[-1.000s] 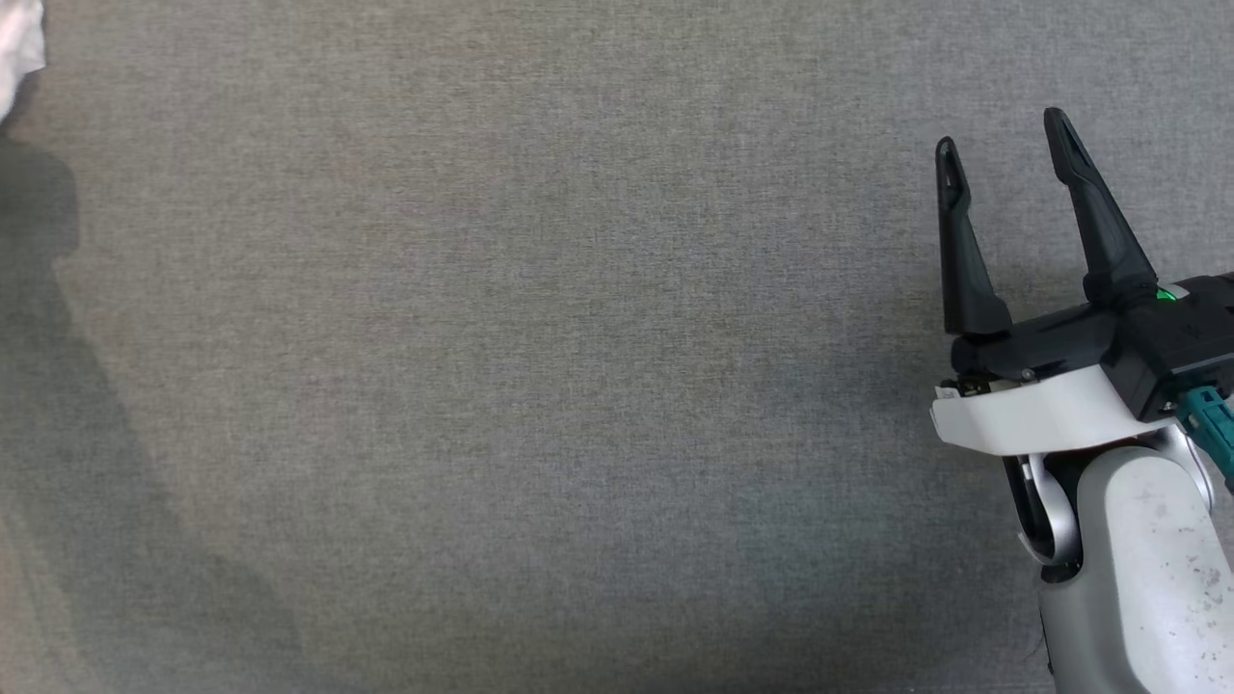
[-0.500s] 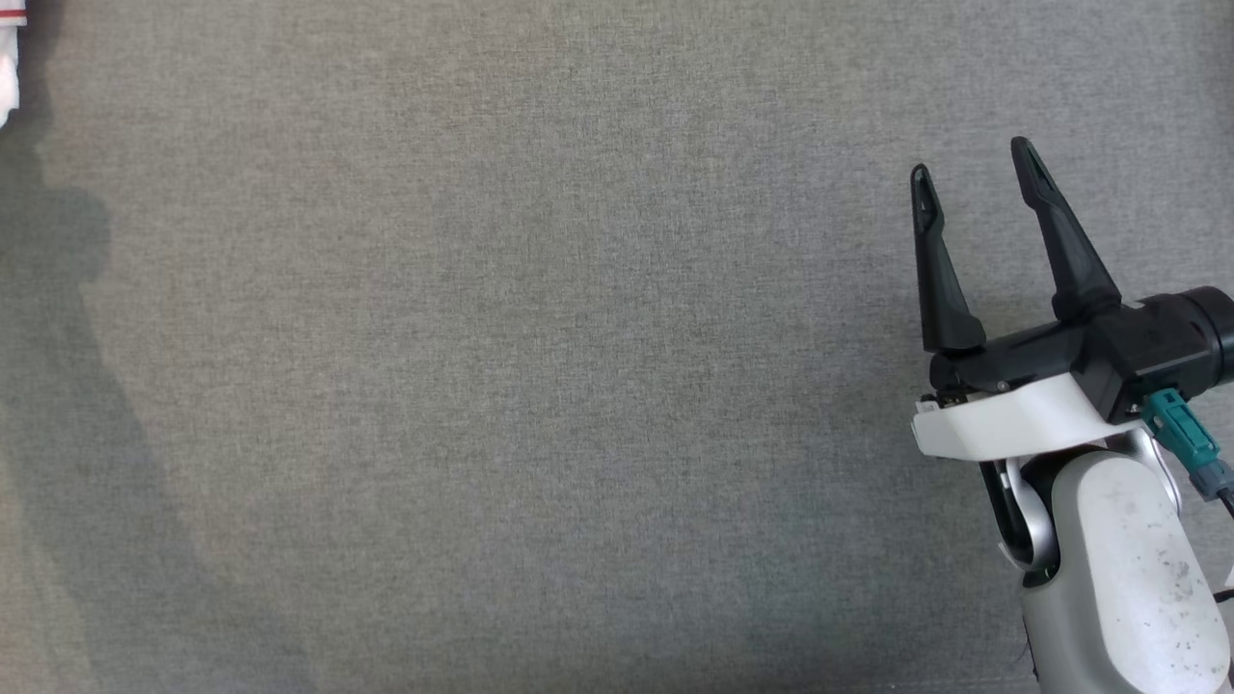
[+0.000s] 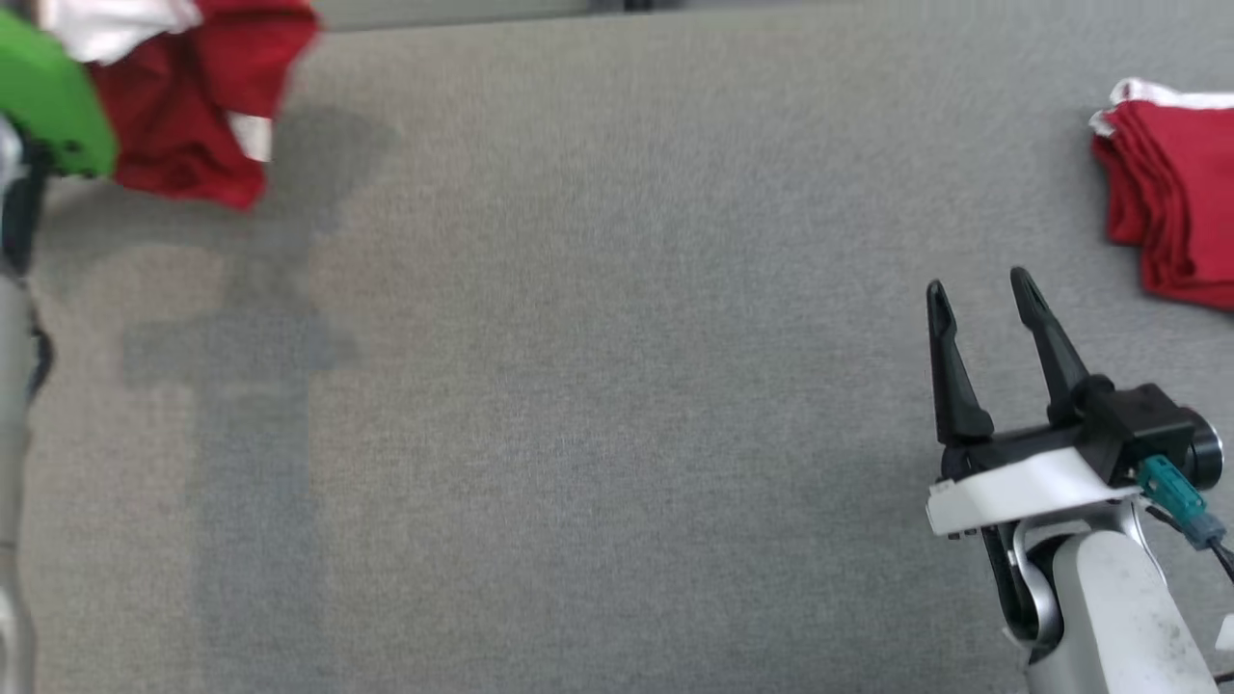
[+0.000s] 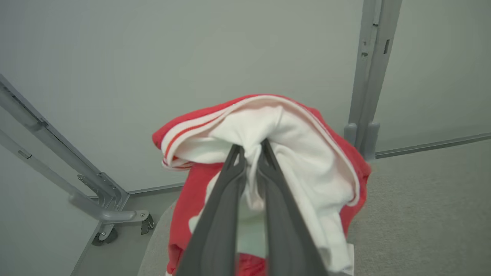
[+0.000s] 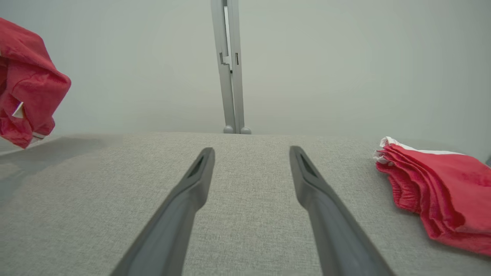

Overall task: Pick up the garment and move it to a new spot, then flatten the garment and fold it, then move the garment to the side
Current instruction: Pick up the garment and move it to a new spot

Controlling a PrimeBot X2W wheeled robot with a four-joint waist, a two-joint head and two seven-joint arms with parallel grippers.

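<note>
Well, the garment [image 4: 299, 153], red with white lining and stripes, hangs bunched from the left gripper [image 4: 251, 147], lifted clear of the grey table [image 3: 578, 386]. In the head view it sits at about ten o'clock, near the table's far left corner.

The likeliest trouble is a slip. The grip seems to catch only a small pinch of white cloth close to the fingertips, with most of the weight drooping around and below it. A quick swing toward the middle could pull that fold loose. So close to the edge, a dropped garment might slide off the table rather than land on it. Even if it lands on the table, it looks so crumpled that flattening could take extra work. The folded red pile [image 3: 1176, 193] at two o'clock lies well apart, so tangling with it seems unlikely.

The left fingers [image 4: 224, 191] are clenched almost together, pinching the white fold between them. The right gripper [image 3: 979, 281], at four o'clock, has its fingers spread wide and holds nothing.
</note>
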